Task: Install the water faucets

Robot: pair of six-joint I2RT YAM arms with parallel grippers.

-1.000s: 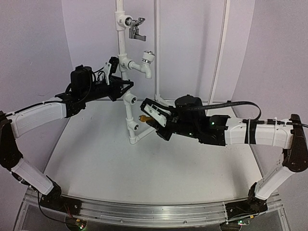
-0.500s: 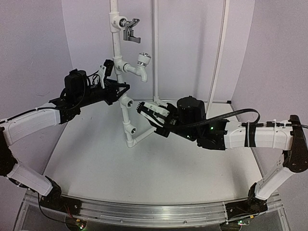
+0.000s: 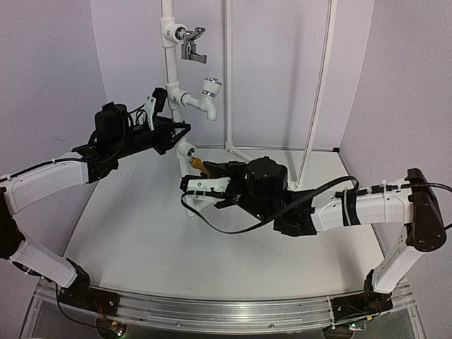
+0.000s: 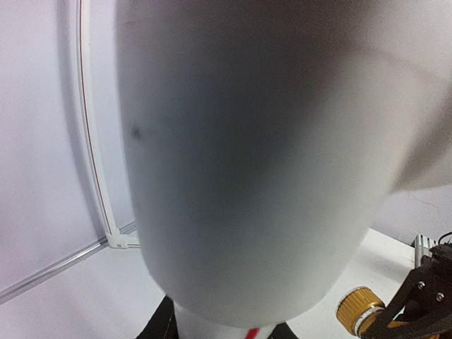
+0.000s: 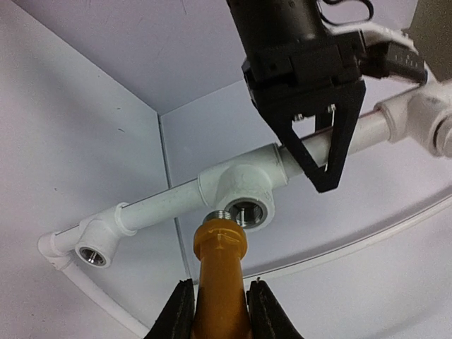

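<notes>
Our left gripper (image 3: 181, 131) was pressed together on the white plastic pipe stand (image 3: 171, 70), gripping its upright run just below the white plastic tap (image 3: 207, 95); in the left wrist view the blurred pipe filled nearly the whole frame. Our right gripper (image 5: 220, 311) was pinching the small golden-brass faucet (image 5: 220, 265) by its body, a finger (image 5: 180, 314) on either side. The faucet's silvery threaded end pointed up at the metal-lined socket of the white tee fitting (image 5: 244, 194) and sat right at the socket's rim, slightly off centre; we could not tell whether the threads had entered. Farther along the pipe, an elbow socket (image 5: 93, 254) stood open. A chrome lever tap (image 3: 191, 41) sat near the top of the stand, above the white counter (image 3: 141, 240).
</notes>
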